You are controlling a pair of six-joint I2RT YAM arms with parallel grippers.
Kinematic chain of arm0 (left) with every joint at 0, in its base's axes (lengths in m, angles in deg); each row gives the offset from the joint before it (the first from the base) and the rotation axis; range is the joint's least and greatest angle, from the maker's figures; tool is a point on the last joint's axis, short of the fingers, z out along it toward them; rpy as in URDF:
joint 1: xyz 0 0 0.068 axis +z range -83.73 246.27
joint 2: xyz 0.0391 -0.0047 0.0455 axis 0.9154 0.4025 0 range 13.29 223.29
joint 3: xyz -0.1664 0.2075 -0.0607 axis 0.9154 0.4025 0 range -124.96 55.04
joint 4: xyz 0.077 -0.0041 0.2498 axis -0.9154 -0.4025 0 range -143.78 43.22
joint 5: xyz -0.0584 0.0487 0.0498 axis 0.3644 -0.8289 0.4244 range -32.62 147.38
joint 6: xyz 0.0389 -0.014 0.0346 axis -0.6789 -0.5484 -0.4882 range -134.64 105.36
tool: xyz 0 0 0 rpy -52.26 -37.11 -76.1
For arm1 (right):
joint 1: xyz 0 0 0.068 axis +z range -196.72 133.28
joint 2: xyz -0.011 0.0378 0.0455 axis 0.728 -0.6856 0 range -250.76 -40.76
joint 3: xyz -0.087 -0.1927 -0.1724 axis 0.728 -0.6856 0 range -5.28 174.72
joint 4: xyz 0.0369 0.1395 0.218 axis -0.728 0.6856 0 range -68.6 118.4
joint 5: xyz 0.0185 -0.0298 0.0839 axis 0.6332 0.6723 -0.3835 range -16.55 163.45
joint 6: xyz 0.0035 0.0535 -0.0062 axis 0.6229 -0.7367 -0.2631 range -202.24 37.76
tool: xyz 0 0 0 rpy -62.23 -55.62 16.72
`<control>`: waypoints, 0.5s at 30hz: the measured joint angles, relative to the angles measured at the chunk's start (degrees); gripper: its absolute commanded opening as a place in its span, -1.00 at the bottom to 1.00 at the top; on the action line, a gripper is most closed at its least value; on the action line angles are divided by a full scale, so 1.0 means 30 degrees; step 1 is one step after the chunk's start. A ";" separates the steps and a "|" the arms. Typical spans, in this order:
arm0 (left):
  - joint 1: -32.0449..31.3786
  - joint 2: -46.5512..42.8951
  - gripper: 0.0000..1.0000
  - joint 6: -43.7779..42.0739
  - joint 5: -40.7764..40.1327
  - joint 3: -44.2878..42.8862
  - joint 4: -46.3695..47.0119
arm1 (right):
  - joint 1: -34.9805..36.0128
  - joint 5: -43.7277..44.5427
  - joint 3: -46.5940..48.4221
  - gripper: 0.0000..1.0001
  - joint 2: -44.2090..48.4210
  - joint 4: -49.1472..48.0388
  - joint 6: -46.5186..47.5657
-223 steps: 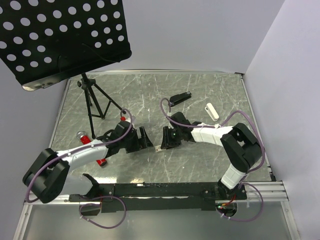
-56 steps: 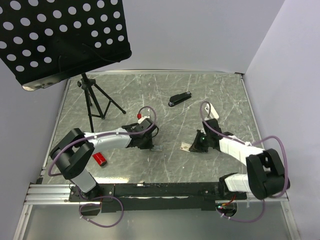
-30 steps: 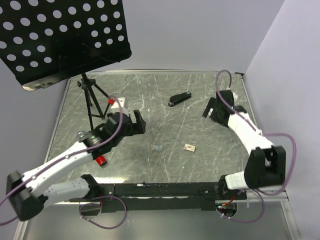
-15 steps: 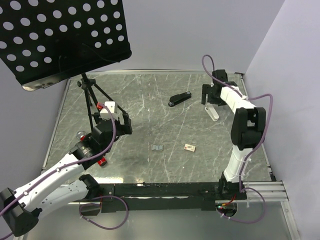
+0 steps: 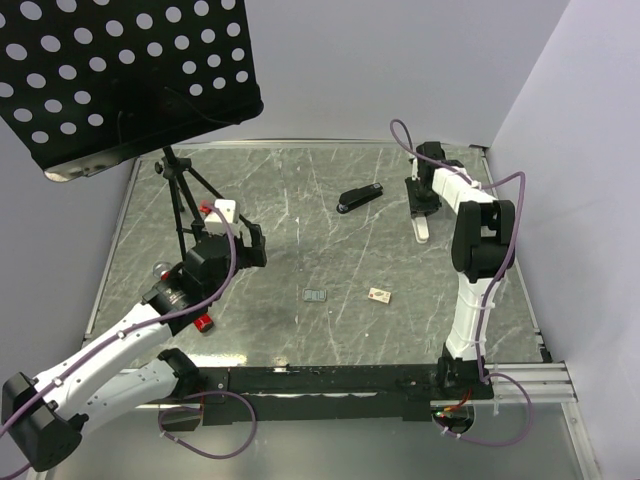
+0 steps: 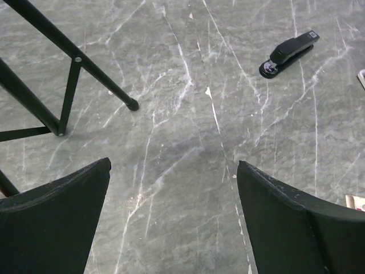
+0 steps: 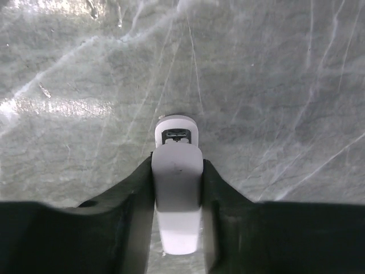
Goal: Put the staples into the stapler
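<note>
A grey, white-veined marble table fills the top view, walled by pale lilac panels. A black perforated stand looms upper left. Low centre lie the staples box and a see-through rectangle, near each other but apart. At upper right, the right gripper pinches the white stapler. The left gripper gapes wide, empty.

Your left arm and right arm: white shells, black joints, purple cables looped along both. End effector fingers matte black, edges scuffed.
</note>
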 measured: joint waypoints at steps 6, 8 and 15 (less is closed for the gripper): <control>0.0714 0.0087 0.94 -0.0197 0.1596 0.0000 0.0015 | 0.0525 -0.0087 0.0109 -0.92 0.0160 0.0175 0.0131; 0.0969 0.0102 0.94 -0.0321 0.2528 0.0000 0.0058 | 0.1013 -0.0372 -0.0342 -0.92 0.0838 0.0029 0.0036; 0.1275 -0.0197 0.94 -0.1049 0.6346 0.0321 0.1370 | 0.3767 -0.1333 -0.2739 -0.97 0.5632 -0.0131 -0.0423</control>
